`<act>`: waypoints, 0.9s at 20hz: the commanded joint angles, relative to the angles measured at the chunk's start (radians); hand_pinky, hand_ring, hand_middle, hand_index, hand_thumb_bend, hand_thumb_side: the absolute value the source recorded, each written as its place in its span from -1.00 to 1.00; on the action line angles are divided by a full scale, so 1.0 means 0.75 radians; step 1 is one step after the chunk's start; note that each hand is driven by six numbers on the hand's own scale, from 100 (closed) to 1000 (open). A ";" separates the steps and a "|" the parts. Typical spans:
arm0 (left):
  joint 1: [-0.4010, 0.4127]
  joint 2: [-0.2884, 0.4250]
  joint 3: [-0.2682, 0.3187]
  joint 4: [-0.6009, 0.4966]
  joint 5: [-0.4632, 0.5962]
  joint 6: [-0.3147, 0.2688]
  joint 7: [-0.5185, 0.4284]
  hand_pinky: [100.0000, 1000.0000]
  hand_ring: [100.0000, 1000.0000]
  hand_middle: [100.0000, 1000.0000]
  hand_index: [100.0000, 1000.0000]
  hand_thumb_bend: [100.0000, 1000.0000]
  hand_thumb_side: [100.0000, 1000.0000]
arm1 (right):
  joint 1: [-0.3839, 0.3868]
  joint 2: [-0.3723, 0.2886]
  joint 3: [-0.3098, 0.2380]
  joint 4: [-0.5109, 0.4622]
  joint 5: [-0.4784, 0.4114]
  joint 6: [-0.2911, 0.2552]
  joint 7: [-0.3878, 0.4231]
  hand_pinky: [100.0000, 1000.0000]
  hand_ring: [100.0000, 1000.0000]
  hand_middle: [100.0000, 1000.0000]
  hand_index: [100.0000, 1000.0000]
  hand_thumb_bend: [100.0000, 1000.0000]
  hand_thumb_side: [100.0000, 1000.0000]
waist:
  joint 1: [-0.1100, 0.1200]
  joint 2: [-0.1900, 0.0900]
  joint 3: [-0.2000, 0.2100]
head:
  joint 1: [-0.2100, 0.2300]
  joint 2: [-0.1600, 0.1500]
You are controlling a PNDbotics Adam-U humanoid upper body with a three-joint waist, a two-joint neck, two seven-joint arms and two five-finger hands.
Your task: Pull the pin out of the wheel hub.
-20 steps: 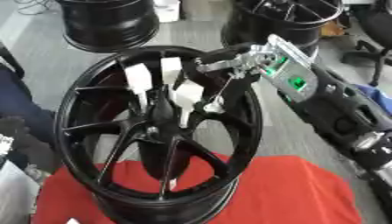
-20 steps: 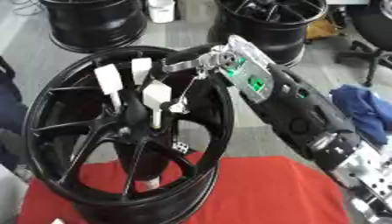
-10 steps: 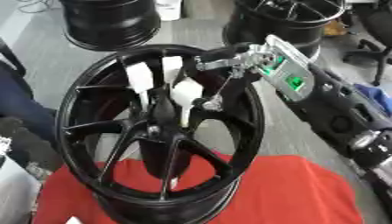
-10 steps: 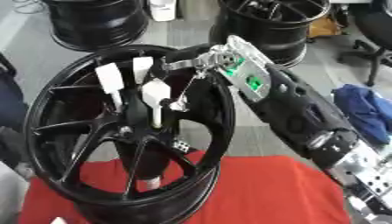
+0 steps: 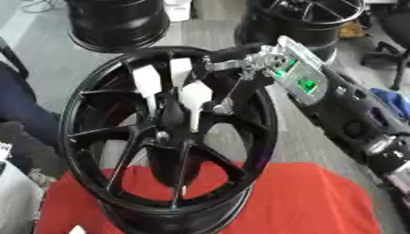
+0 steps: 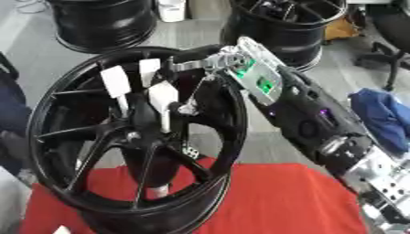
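Note:
A black spoked wheel hub (image 5: 96,137) lies face up on a red cloth (image 5: 312,201). Three white pieces sit around its centre: two tabs (image 5: 147,80) (image 5: 181,69) at the top and a longer white pin (image 5: 195,100) just right of the centre boss. My right hand (image 5: 250,64) reaches in from the right over the hub's upper rim. Its silver fingers (image 5: 218,66) are curled by the top of the pin, and the thumb tip (image 5: 221,108) lies against the pin's right side. My left hand shows in no view.
Two other black wheels (image 5: 116,25) (image 6: 288,23) stand on the grey floor behind. A blue cloth (image 6: 384,114) lies at the right, and a dark blue shape (image 5: 16,100) sits at the left edge. My right forearm (image 6: 320,123) crosses the right side.

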 commanded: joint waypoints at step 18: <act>-0.001 0.021 0.013 -0.018 -0.003 0.002 0.015 0.09 0.28 0.22 0.32 0.39 0.21 | -0.141 -0.126 -0.109 -0.131 -0.252 0.085 -0.134 0.62 0.26 -0.28 -0.40 -1.00 -0.95 | -0.009 -0.032 -0.028 | 0.018 0.002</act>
